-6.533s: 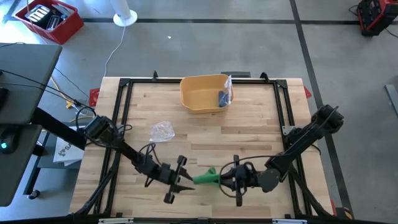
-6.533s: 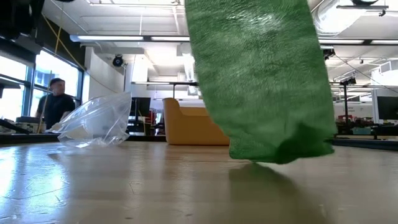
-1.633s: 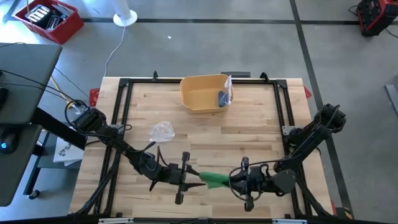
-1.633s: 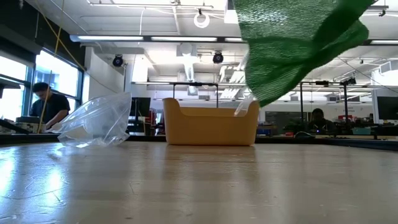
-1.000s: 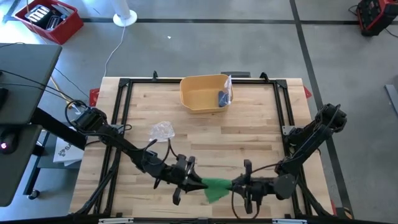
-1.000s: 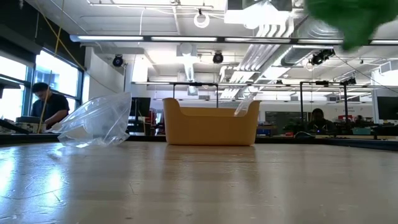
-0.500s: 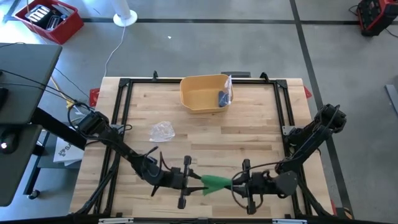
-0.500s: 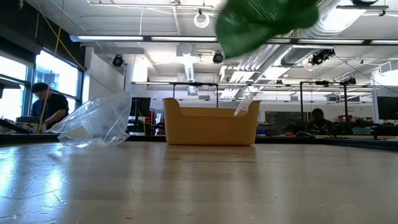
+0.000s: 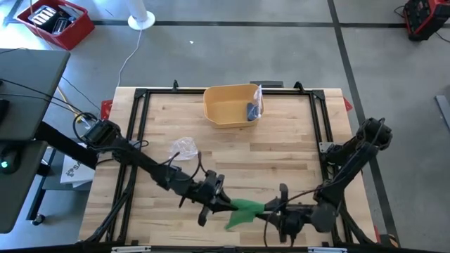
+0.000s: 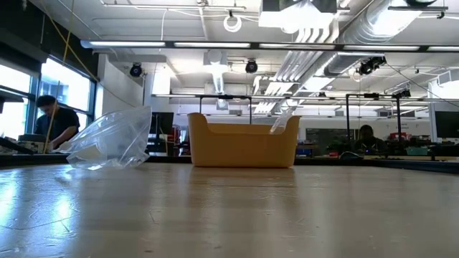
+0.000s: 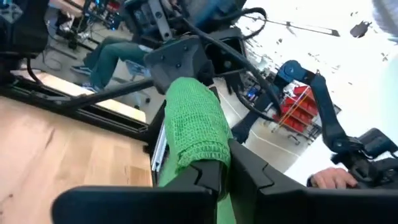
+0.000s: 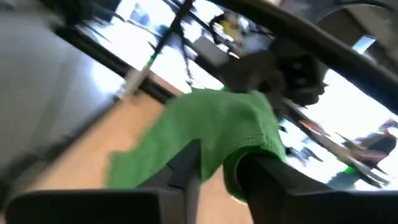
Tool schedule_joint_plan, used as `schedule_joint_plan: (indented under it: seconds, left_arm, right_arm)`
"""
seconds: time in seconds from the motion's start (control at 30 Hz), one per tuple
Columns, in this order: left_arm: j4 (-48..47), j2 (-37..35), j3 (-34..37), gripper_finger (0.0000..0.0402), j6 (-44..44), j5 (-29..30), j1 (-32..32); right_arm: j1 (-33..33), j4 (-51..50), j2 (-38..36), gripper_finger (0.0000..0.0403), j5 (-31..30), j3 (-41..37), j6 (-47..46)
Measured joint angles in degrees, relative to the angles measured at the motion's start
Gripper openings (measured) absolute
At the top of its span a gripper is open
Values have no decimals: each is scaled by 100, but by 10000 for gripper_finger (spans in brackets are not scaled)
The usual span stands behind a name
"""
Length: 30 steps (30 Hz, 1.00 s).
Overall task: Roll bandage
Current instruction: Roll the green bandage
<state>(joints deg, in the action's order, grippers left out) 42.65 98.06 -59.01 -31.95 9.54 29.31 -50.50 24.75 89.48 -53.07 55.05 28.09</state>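
- Both arms meet at the near edge of the bench (image 9: 281, 151), with the green bandage (image 9: 242, 211) strung between them, up off the wood.
- Left claw (image 9: 223, 203) comes in from the left; its fingers (image 11: 214, 169) are pressed together on one end of the bandage, the mesh bunched over them in the left wrist view.
- Right claw (image 9: 271, 213) faces it from the right; the bandage drapes over its fingers (image 12: 186, 163) in the right wrist view. That view is blurred, so I cannot tell whether the claw is pinching or standing loose.
- A loose tail of green hangs down toward the bench front, just below the left claw.
- Yellow bin (image 9: 232, 105) sits at the far middle of the bench with a small clear packet (image 9: 254, 105) holding something blue against its right wall.
- Crumpled clear bag (image 9: 183, 147) lies left of centre, well apart from the bandage.
- Low view shows the bag and bin only; a person (image 10: 54, 120) stands far off at the left.
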Motion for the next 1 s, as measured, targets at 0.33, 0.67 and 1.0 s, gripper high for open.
schedule_joint_plan:
  seconds: [0.33,0.67,1.0]
  left_arm:
    - [553,-9,-15,106,1770,97,47]
    - [340,70,-119,86,4440,2207,729]
    - [-2002,-78,-954,20,2795,1861,795]
  right_arm:
    - [-145,-1423,69,18,-998,1292,-2239]
    - [-138,-1725,71,15,-27,1604,-4421]
    - [-131,-2904,159,122,473,1617,-3326]
